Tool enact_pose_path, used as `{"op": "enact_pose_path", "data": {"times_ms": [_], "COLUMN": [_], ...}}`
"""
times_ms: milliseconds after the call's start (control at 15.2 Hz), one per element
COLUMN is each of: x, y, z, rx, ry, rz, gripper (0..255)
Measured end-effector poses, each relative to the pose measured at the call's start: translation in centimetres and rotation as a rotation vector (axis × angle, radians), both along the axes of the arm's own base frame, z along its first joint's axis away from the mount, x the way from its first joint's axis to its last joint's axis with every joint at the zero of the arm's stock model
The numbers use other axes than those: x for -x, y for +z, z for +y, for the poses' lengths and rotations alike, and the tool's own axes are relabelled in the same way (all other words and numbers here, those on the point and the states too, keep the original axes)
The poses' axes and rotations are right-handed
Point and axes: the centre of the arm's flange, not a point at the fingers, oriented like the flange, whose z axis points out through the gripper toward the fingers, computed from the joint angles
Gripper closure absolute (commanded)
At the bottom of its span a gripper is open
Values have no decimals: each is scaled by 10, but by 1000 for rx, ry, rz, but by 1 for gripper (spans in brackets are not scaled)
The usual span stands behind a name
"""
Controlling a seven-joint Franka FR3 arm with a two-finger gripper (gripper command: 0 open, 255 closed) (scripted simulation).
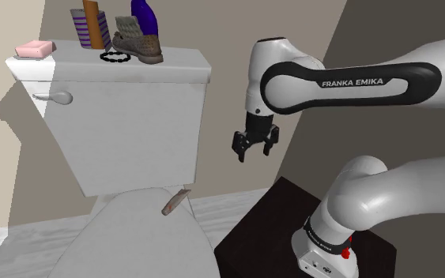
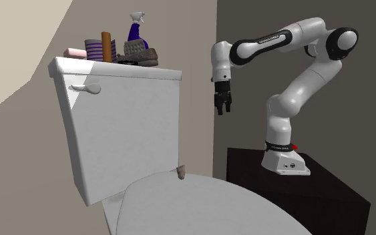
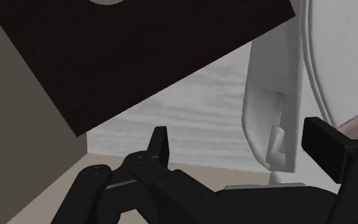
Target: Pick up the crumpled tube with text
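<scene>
Hand (image 1: 254,152) of mine: fingers wide apart, holding nothing, hanging beside the toilet tank (image 1: 126,134). The crumpled tube (image 1: 175,202) lies on the toilet lid (image 1: 133,237) by the tank's foot, below and well apart from my hand. Judged progress: none; approach, grasp and lift remain.

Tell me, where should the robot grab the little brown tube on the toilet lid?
Probably around its middle, coming from above. The tube lies slanted on the toilet lid, long and thin, so the open end effector should straddle its narrow width.
</scene>
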Motion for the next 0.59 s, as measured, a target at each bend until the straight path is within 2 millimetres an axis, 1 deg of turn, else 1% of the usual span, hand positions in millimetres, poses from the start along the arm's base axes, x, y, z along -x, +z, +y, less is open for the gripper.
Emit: {"op": "enact_pose_path", "data": {"times_ms": [66, 198, 264, 462, 594], "x": [-5, -11, -15, -30, -44], "y": [-9, -28, -37, -65, -82], "z": [5, 26, 31, 52, 67], "rx": [-3, -10, -14, -24, -31], "ry": [-34, -99, -133, -232, -297], "rz": [-3, -9, -13, -23, -29], "gripper": [0, 0, 0, 0, 0]}}
